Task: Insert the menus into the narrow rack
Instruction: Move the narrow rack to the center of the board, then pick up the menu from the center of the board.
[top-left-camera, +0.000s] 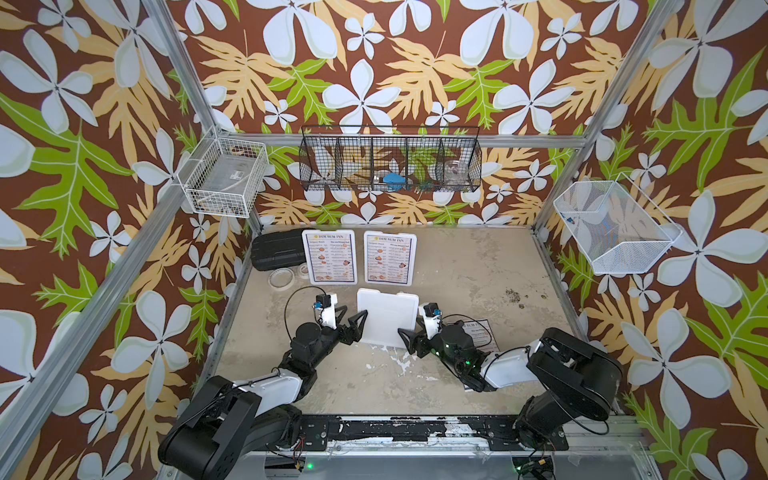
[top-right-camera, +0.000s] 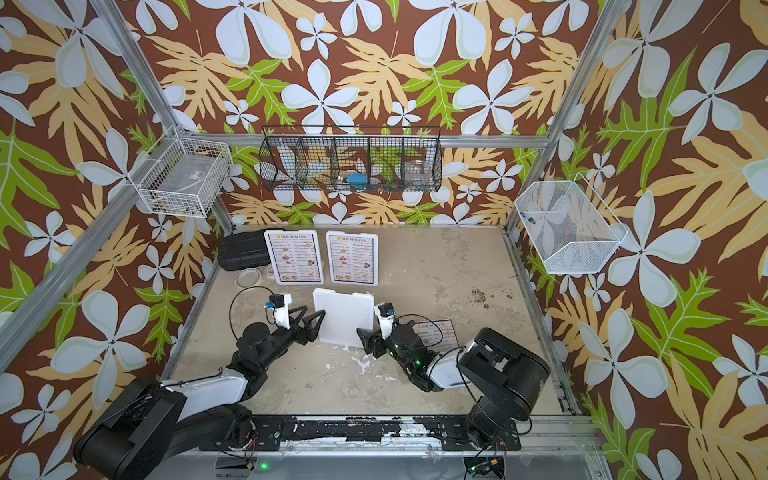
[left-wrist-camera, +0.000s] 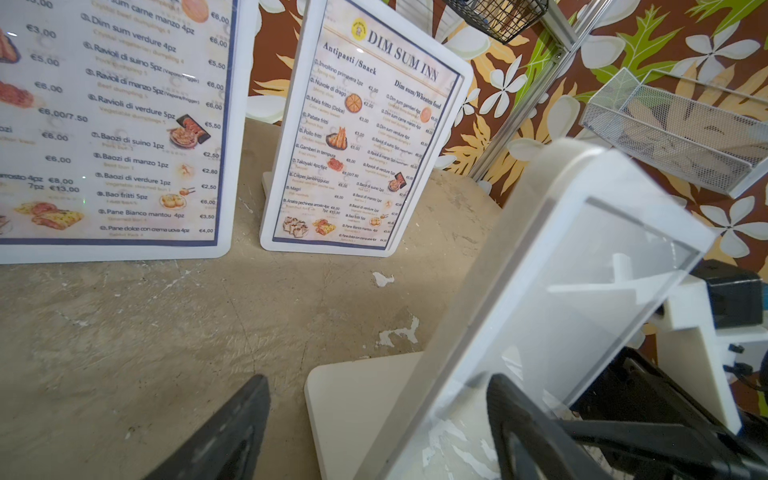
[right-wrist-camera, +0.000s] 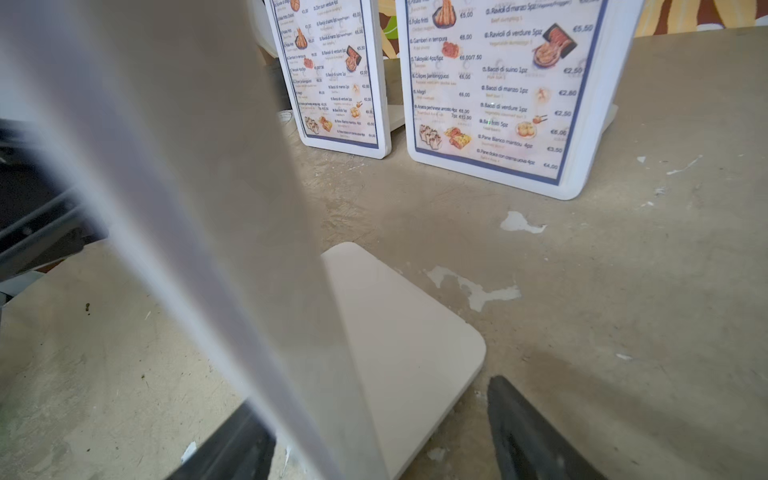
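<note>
At the far left corner of the scuffed beige tabletop (top-left-camera: 478, 266) sits a black ribbed plastic case (top-left-camera: 276, 249). Beside it stand two white rounded-corner holders that already carry glossy "DIM SUM INN" sheets, the left filled stand (top-left-camera: 330, 257) and the right filled stand (top-left-camera: 390, 257), both facing the robot.

Nearer the robot, the left gripper (top-left-camera: 353, 319) has its black fingers spread, right up against the left edge of the empty white stand (top-left-camera: 386, 316) with its clear front panel. In the left wrist view one finger (left-wrist-camera: 224, 436) sits clear of the base, and nothing is pinched. At the stand's other edge the right gripper (top-left-camera: 409, 334) is spread as well, astride the panel's corner, clamping nothing that I can see.

What matters lies further right. The loose menu sheet (top-left-camera: 484, 332) lies flat on the table behind the right gripper, partly under that arm's wrist and well apart from the left arm. Its heading points toward the back wall, so its long axis seems to run front to back, though the arm hides its middle. I'd judge the right arm, being nearer, has to back off and reach behind itself for it.
</note>
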